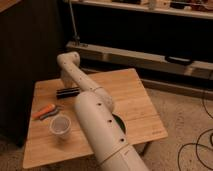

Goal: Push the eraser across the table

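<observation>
Here, the small flat black rectangular eraser [67,92] lay on the far-left part of the square light bamboo-wood table [137,92], its length running roughly left to right. The white gripper [66,84] came down at the eraser's far side, just beside it. Whether the two touched could not be told, but the gripper was closed.

The thick white tubular arm [97,125] rose from the bottom of the view and ran diagonally over the tabletop toward the far-left corner. There it bent at a rounded joint [70,60] and turned downward to the gripper.

Nearer the camera than the eraser, an orange-and-grey hand tool [45,111] lay close to the left edge. A pale translucent plastic cup [60,126] stood upright just beside it, well apart from the eraser.
</observation>
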{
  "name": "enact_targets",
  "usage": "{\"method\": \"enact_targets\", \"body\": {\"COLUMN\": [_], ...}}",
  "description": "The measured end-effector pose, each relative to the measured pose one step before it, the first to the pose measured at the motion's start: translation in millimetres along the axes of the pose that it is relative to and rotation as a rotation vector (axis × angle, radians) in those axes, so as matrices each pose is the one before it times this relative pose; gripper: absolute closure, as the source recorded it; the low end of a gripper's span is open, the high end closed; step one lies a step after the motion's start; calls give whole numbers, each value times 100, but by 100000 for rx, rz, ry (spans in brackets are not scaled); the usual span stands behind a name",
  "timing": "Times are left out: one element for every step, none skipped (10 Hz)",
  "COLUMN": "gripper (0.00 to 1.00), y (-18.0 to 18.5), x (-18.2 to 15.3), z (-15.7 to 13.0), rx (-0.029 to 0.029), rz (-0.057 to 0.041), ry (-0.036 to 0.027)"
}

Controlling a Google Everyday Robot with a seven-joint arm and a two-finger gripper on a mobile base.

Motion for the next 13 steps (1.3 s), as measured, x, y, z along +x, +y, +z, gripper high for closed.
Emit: {"method": "enact_targets", "body": {"gripper": [100,100,100,100,100,100,100,100,100,100,100,100,100], "y": [-463,-327,-243,-156,22,-128,-30,127,34,-588,-54,71,-125], "x": [-906,-763,-472,-563,-376,-491,-626,-492,-592,-703,-599,-644,-1248], "z": [-96,-12,-46,-407,-171,24,-61,-84,255,450,27,-155,-350], "rx": [1064,1004,538,-192,-751,-970,-1020,-736,-628,36,81,159,691], "rz": [-1373,-1242,-1210,-2251,-1296,-1740,-1494,-807,-699,-1221,-92,114,-203], "ry": [-1229,-1348,-822,-461,-299,-566,-607,-501,-1025,-1188,-343,125,273]}}
